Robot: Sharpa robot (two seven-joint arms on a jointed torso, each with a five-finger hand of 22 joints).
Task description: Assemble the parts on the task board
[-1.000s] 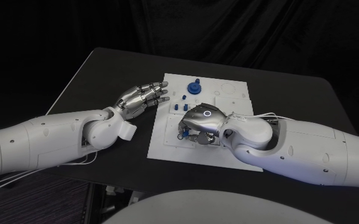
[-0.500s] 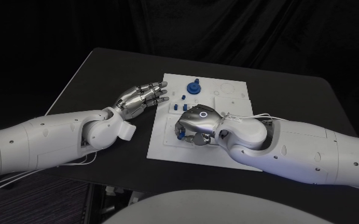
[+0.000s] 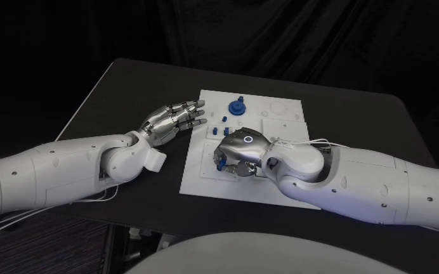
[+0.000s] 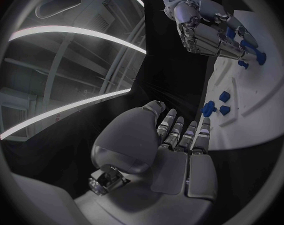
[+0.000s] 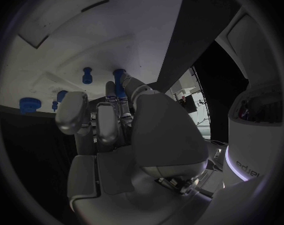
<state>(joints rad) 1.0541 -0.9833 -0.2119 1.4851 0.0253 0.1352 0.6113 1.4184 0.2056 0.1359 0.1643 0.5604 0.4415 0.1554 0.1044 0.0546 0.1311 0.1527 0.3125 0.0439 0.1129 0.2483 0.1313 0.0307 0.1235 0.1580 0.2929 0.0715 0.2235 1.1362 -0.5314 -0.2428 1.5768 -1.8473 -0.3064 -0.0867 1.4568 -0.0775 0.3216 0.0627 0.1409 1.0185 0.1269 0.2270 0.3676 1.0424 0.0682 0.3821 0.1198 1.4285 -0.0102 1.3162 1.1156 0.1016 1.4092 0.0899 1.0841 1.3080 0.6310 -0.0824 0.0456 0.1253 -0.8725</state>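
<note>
Right hand (image 3: pixel 240 153) pinches a blue peg (image 5: pixel 119 78) over the task board (image 3: pixel 206 182); left hand (image 3: pixel 171 122), fingers released, hovers beside the board's left edge.

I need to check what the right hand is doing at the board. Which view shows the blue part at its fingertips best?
The right wrist view: the blue part stands out at the right hand's fingertips against the task board. In the head view the hand covers most of it. The left wrist view shows blue pieces beside that hand, too small to judge.

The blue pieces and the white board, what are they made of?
The blue pieces look like smooth plastic: one even colour, rounded moulded shapes. The white board looks like matte plastic or painted plate, flat with cut outlines. The pictures can't settle it.
</note>
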